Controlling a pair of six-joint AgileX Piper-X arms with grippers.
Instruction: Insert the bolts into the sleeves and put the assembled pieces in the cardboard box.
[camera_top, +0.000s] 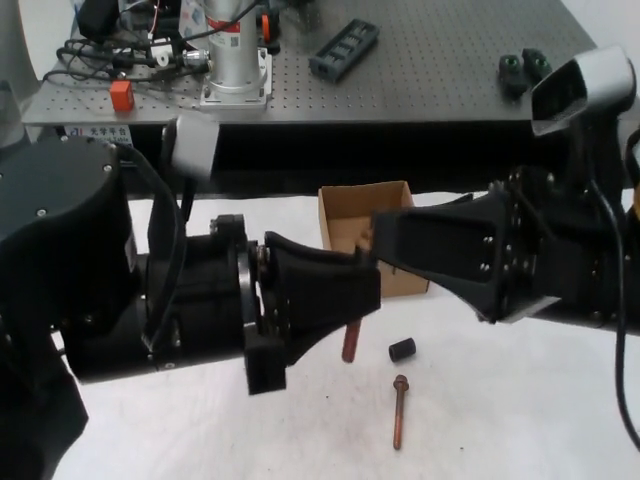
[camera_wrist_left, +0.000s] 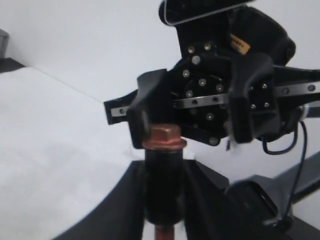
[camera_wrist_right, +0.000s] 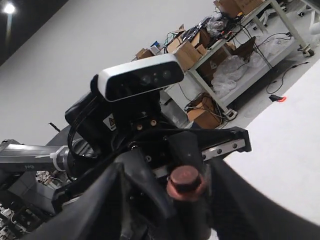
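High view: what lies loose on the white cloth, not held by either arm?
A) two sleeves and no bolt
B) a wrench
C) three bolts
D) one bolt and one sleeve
D: a single copper bolt lies on the cloth, with one black sleeve apart from it, nearer the cardboard box.

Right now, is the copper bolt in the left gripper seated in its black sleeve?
Seated: the copper bolt has its hex head on the black cylindrical sleeve, shank showing below.
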